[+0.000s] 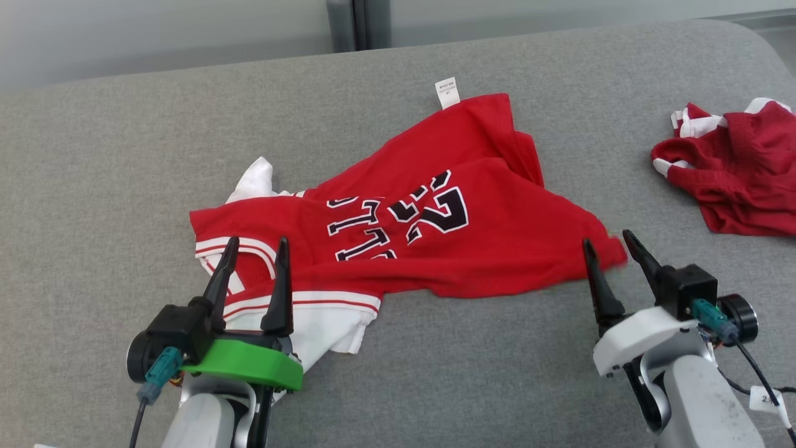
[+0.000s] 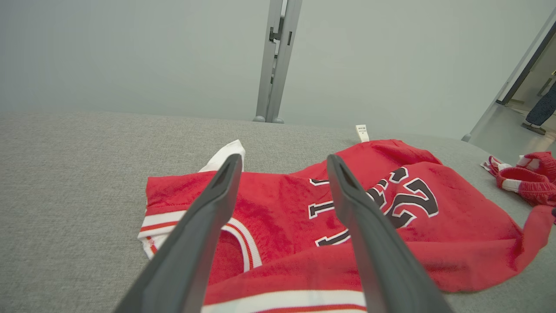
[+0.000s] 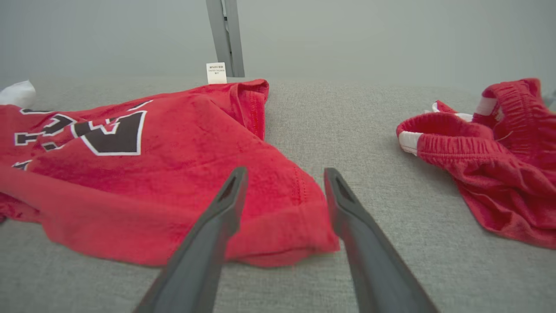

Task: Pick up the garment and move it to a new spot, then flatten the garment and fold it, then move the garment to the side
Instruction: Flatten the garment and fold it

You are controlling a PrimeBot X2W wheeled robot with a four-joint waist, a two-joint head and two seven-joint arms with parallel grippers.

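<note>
Garment [image 1: 435, 249]: red jersey with white trim and black number print, lying mid-tabletop [image 1: 93, 186], long axis running left to right. It's not flat. One fold runs across the near edge, the far right part is doubled over, and a white piece [image 1: 255, 177] sticks out at the far left. Care label [image 1: 447, 92] pokes out past the far edge.

Left hand [image 1: 258, 241]: fingers spread wide, nothing between them, hovering over the white-trimmed shoulder end. I can't tell whether the tips touch the cloth.

Right hand [image 1: 606, 238]: fingers apart, gripping nothing. The red hem corner is just ahead of and between the tips, just let go and still settling toward the tabletop, and slightly blurred in the head view.

Second red garment [image 1: 740, 168] is bunched at the far right, well apart from the jersey and not in play.

My read on the step: the jersey is down at its spot, so this is the start of flattening, with no fold made so far.

What the next move calls for:
- left hand pinches the trimmed shoulder edge, right hand pinches the hem corner
- the hem corner looks rolled under, so get both layers or it will slip
- pull the ends apart and drag toward the near edge to take out the fold
- stay clear of the second garment
</note>
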